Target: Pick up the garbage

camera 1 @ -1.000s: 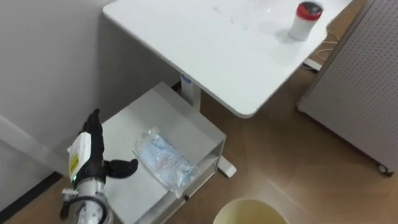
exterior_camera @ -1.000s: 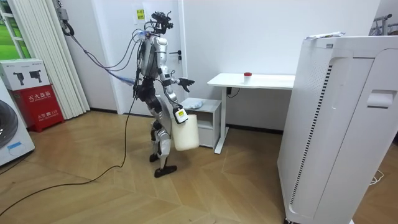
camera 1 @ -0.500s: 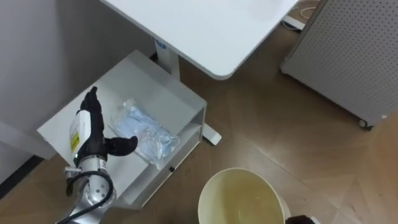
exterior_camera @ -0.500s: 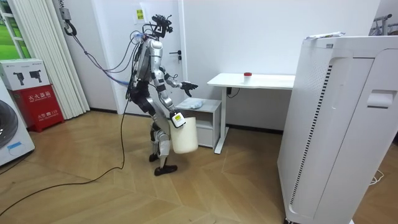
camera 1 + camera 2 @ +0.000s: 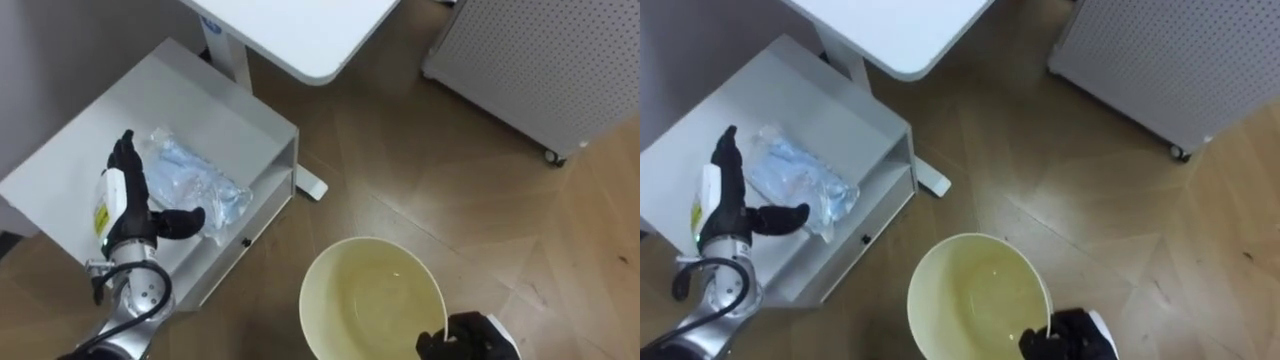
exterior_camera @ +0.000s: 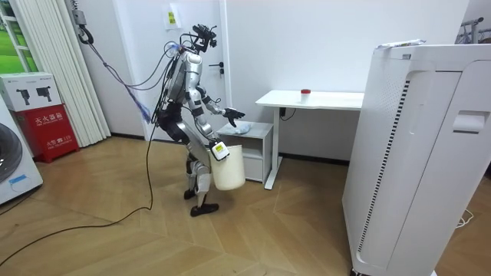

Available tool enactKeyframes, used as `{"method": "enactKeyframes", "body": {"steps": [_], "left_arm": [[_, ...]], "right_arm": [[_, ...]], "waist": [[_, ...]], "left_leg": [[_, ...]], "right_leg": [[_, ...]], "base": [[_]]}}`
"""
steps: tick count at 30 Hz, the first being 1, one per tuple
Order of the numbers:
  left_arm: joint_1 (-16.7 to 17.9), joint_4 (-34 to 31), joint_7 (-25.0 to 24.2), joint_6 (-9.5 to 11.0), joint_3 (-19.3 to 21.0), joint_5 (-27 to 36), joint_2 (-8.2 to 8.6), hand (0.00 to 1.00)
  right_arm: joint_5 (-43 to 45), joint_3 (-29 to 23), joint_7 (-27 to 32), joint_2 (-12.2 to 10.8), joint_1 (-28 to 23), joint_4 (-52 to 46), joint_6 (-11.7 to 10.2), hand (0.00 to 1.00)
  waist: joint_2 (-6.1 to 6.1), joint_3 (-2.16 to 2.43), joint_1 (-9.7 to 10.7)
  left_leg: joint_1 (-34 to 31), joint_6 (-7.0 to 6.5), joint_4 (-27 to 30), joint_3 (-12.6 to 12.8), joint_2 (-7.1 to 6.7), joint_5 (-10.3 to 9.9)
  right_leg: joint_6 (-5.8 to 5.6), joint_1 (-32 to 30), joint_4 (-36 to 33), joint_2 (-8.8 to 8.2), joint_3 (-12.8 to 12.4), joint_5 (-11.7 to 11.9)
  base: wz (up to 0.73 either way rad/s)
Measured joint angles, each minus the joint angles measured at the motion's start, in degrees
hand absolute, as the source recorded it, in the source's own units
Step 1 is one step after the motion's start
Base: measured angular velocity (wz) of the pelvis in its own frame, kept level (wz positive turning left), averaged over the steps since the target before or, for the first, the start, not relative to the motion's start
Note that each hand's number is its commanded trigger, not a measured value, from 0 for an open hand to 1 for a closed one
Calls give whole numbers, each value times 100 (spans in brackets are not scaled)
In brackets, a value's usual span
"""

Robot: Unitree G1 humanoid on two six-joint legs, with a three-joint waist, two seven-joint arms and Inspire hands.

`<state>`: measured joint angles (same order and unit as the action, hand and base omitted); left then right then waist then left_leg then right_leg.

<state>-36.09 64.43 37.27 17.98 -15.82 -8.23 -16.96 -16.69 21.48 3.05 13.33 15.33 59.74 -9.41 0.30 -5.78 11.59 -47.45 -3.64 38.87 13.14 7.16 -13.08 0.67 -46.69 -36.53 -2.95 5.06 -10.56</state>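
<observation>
1. A clear, crinkled plastic bag (image 5: pixel 196 186) with pale blue contents is the garbage. It lies on top of a low white cabinet (image 5: pixel 70 165), close to the top's right front edge and beside the leg of a white desk (image 5: pixel 300 25).
2. The left hand (image 5: pixel 130 215) is raised over the cabinet top, just beside the bag on its left. Its fingers are straight and spread, its thumb reaches toward the bag, and it holds nothing. Whether the thumb touches the plastic cannot be told.
3. The right hand (image 5: pixel 470 340) is low at the right, with dark fingers curled over the rim of a cream bucket (image 5: pixel 372 300).
4. Containers: the bucket's mouth faces up and its pale yellow inside looks empty. The cabinet has an open space under its top, but what is in it cannot be seen.
5. Risk: the bag looks slick and loosely filled, and it sits near the edge. A sideways nudge from straight fingers could slide it off onto the wooden floor (image 5: pixel 420 170) instead of into a grip.
6. Risk: the bucket hangs well apart from the cabinet. If the bag is let go before it is over the mouth, it would miss.
7. Risk: the bucket is held at one side of the rim only — a swing of the arm could tilt it.
</observation>
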Motion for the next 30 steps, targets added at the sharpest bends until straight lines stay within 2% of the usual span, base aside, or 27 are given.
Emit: {"method": "enactKeyframes", "body": {"steps": [8,16,23,24,25,26,27,30], "left_arm": [[-10,232,-192,-8,-373,367,4,0],[-11,560,-216,-63,-587,240,23,0],[-11,658,-400,-248,-589,13,8,0],[-11,682,-452,-273,-591,-66,-7,21],[-11,701,-465,-279,-591,-116,-15,59],[-11,722,-516,-304,-592,-168,-33,77],[-13,746,-547,-344,-592,-263,-48,100],[-50,752,-527,-401,-584,-401,-96,100]], "right_arm": [[-483,328,4,7,30,-3,-55,100],[-573,534,13,5,-11,-264,-52,100],[-567,527,159,6,-11,-353,-55,100],[-566,525,181,6,-11,-366,-55,100],[-566,525,182,6,-12,-369,-54,100],[-567,526,182,6,-12,-383,-52,100],[-567,526,182,6,-14,-406,-48,100],[-567,530,172,4,-14,-415,-43,100]], "waist": [[-4,0,136],[-17,8,239],[-24,12,264],[-24,12,275],[-24,13,283],[-25,13,300],[-25,13,314],[-25,14,330]], "left_leg": [[-60,42,131,-39,15,-32],[-128,47,168,-66,18,-36],[-296,44,233,-77,16,-38],[-318,40,243,-76,17,-40],[-326,40,245,-76,20,-41],[-341,38,249,-74,20,-42],[-355,36,253,-74,21,-42],[-371,35,256,-81,29,-43]], "right_leg": [[47,-54,-140,-16,-3,-59],[43,-124,-155,15,-27,-74],[43,-277,-215,9,-22,-73],[43,-301,-227,9,-24,-73],[43,-310,-226,9,-25,-73],[43,-329,-227,8,-26,-73],[42,-342,-229,8,-25,-73],[42,-348,-238,8,-17,-73]], "base": [[0],[1],[0],[0],[0],[0],[0],[0]]}}
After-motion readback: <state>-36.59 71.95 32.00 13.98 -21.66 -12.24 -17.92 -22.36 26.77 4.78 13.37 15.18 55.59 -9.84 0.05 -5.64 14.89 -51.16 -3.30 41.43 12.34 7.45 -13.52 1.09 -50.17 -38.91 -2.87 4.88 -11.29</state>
